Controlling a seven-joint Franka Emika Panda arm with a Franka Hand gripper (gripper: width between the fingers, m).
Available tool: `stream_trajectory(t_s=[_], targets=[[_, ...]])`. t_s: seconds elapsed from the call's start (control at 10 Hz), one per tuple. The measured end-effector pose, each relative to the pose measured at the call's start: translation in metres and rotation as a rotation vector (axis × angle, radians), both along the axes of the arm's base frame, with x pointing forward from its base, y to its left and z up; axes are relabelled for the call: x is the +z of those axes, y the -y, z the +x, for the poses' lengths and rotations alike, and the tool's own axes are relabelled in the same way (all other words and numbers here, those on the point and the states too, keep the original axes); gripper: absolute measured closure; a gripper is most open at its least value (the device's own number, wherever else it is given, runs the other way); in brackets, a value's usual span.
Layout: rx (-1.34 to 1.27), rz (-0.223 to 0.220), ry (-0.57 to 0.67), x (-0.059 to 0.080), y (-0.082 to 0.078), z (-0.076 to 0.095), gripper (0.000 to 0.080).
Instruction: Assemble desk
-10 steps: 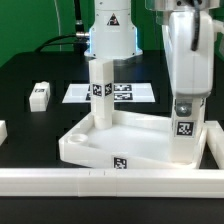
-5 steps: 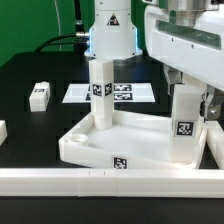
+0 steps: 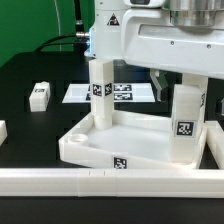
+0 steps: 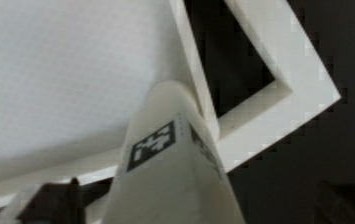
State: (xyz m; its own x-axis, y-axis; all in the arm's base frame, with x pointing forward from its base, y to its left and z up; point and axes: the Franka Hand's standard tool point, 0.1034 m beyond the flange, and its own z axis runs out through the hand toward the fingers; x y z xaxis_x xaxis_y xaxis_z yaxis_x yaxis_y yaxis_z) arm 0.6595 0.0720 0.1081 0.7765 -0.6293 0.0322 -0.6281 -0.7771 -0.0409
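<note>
Panda arm (image 3: 170, 40): white and bulky, it fills the upper part of the exterior view toward its right and carries the pincer at its lower end.
Table (image 3: 30, 70): black, spread out below the pincer on every side.
Tabletop (image 3: 120, 140): a white tray with a raised rim, lying flat on the table. One corner sits right under the pincer, and the rest reaches away toward the exterior view's left. A tag sits on its near rim wall.
Border rails (image 3: 60, 180): long and white. One runs along the front, lower than the pincer and nearer the camera. Another lies just beside the tabletop, below the pincer on the exterior view's right.
Marker board (image 3: 125, 93): flat on the table behind the tabletop, beyond the pincer and toward the exterior view's left.
Leg under the pincer (image 3: 183, 120): upright in the tabletop's corner, tag facing the camera, its top just below the pincer and in line with it. In the wrist view it rises between the fingers.
Far leg (image 3: 100, 92): upright at the tabletop's back corner, well apart from the pincer toward the exterior view's left.
Loose leg (image 3: 39, 95): lying on the table clear of the tabletop, farthest from the pincer, toward the exterior view's left.
Pincer (image 3: 192, 84): released, grasping nothing, poised over the leg's top.
Fingertip (image 4: 57, 200): dark and blurred, off to the side of the leg.
</note>
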Motion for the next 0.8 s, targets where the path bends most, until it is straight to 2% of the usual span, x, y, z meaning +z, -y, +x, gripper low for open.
stream_trajectory(t_s=[0.3, 0.7, 0.8], targets=[[0.283, -0.034, 0.016, -0.0029, 0.0009, -0.0002, 0.0151], [0.524, -0.066, 0.02, 0.0019, 0.0055, 0.0039, 0.0151], [0.529, -0.067, 0.021, 0.0024, 0.0067, 0.0046, 0.0274]])
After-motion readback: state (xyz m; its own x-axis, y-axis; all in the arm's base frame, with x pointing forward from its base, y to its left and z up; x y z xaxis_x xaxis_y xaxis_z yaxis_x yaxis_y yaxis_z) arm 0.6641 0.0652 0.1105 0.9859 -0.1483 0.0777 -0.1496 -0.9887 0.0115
